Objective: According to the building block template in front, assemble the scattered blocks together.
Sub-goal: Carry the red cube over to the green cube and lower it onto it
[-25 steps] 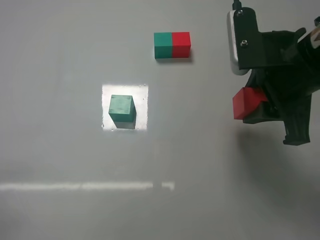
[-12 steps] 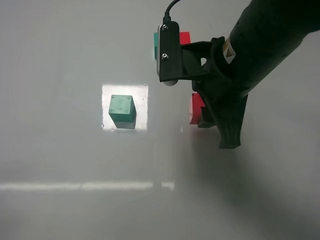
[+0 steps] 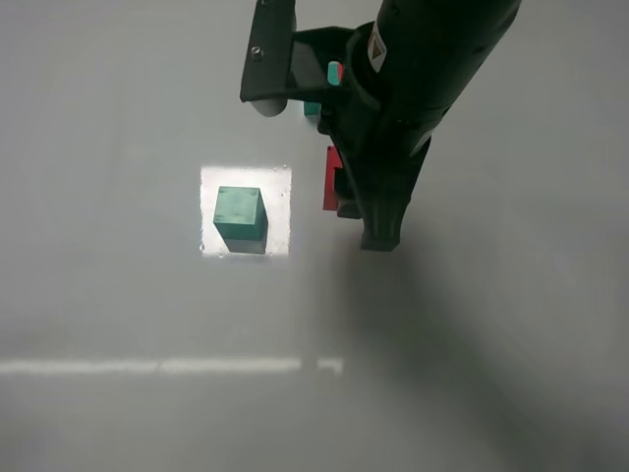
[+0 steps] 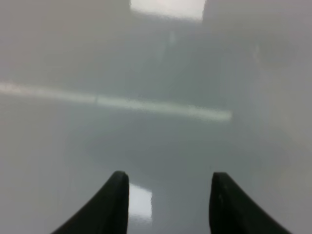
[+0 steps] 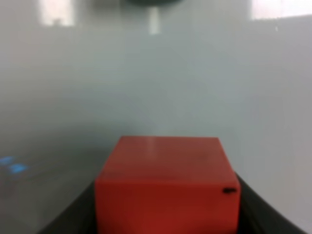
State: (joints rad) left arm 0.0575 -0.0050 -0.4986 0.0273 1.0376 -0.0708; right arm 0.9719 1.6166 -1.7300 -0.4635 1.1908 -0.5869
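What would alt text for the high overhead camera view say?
A black robot arm reaches in from the top right over a grey table, its claw gripping a red cube just right of a lone teal-green cube that sits in a bright square of light. The arm hides most of the green-red template bar.

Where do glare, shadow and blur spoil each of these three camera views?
Exterior high: a bright glare patch surrounds the green cube, and the arm throws a broad soft shadow. Left wrist: blurred throughout, with a pale streak across the table. Right wrist: the close red cube looks soft.
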